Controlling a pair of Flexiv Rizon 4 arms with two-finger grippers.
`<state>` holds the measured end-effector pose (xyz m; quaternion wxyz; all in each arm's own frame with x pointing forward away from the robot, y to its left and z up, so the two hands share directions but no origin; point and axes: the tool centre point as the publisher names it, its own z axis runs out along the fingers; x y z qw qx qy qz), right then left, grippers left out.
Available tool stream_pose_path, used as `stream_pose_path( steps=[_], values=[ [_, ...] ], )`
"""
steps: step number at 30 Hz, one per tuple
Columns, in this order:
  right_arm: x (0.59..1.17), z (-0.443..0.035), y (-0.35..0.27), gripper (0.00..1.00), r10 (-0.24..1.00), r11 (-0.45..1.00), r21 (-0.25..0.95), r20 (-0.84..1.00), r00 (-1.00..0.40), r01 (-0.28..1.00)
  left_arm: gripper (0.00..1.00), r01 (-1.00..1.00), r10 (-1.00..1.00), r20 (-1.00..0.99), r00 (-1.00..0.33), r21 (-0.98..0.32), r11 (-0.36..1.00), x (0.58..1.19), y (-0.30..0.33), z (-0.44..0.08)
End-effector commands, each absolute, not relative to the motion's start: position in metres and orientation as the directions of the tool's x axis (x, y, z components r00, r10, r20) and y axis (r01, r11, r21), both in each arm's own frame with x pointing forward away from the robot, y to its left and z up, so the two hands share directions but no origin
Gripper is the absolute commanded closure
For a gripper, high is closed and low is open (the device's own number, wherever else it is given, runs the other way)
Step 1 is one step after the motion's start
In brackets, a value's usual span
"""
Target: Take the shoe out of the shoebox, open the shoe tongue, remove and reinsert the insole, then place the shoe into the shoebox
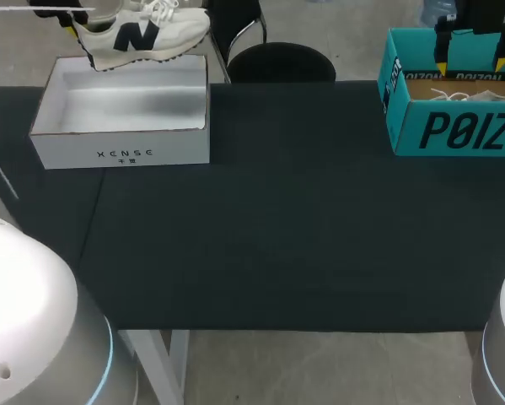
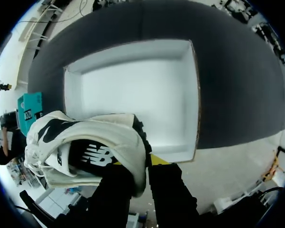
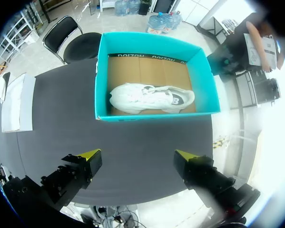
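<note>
One white shoe (image 3: 149, 99) lies inside the teal shoebox (image 3: 154, 116).

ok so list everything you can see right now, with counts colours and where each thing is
white cardboard shoebox: one, white, open and empty, far left of the table
white lace-up sneaker with dark logo: one, white, held in the air over the white shoebox's far edge
teal cardboard shoebox: one, teal, open, far right of the table
second white sneaker: one, white, lying inside the teal shoebox
dark cloth-covered table: one, black, under both boxes
left gripper: one, black with yellow tips, shut on the held sneaker's heel
right gripper: one, black with yellow tips, open, above the teal shoebox
</note>
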<state>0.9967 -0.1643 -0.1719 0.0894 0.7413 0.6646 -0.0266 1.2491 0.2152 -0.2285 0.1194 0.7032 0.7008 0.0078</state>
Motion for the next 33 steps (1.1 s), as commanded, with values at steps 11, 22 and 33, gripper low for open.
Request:
stream_pose_path(
  steps=[11,22,33],
  values=[
    [0.995,-0.172,-0.165,0.00,0.981,-0.100,0.101,-0.158,0.115,0.990,1.00,0.933,0.984,-0.146,0.102,0.358,-0.043,1.045,0.159,-0.165],
    [0.995,-0.172,-0.165,0.00,0.981,-0.100,0.101,-0.158,0.115,0.990,1.00,0.932,0.980,-0.143,0.136,0.355,-0.077,0.945,0.098,-0.184],
    [0.995,-0.172,-0.165,0.00,0.981,-0.100,0.101,-0.158,0.115,0.990,1.00,0.921,0.970,-0.092,0.226,0.343,-0.182,0.892,0.053,-0.202]
  ],
)
